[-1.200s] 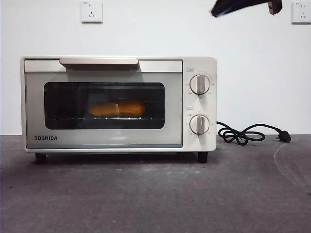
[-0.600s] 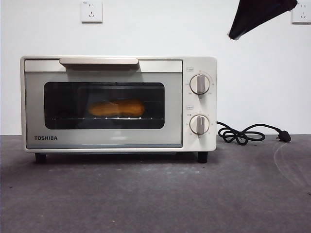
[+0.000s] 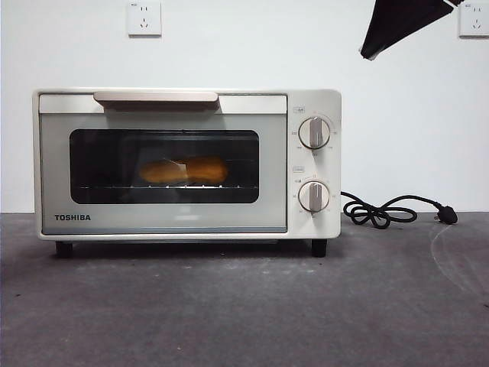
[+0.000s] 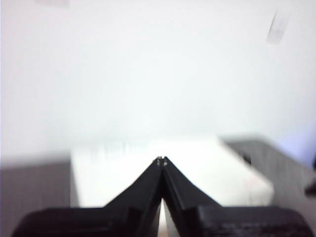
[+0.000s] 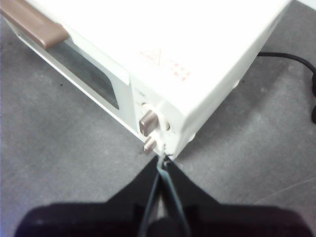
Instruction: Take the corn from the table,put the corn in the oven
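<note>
The yellow-orange corn (image 3: 184, 170) lies on the wire rack inside the cream-white oven (image 3: 306, 99), seen through the dark glass of its shut door. The oven stands on the dark grey table (image 3: 244, 306). My right gripper (image 5: 162, 159) is shut and empty, hanging high above the oven's (image 5: 207, 44) knob-side front corner; it shows as a black tip (image 3: 401, 23) at the front view's top right. My left gripper (image 4: 160, 161) is shut on nothing, held above the blurred white oven top (image 4: 207, 168). Neither wrist view shows the corn.
The oven's black cord and plug (image 3: 390, 210) lie coiled on the table to the right of the oven. Two round knobs (image 3: 314, 132) sit on the oven's right front panel. A white wall with sockets (image 3: 144, 18) stands behind.
The black gripper tip at the front view's top right shows lower and larger than earlier. The corn and the oven door have not moved.
</note>
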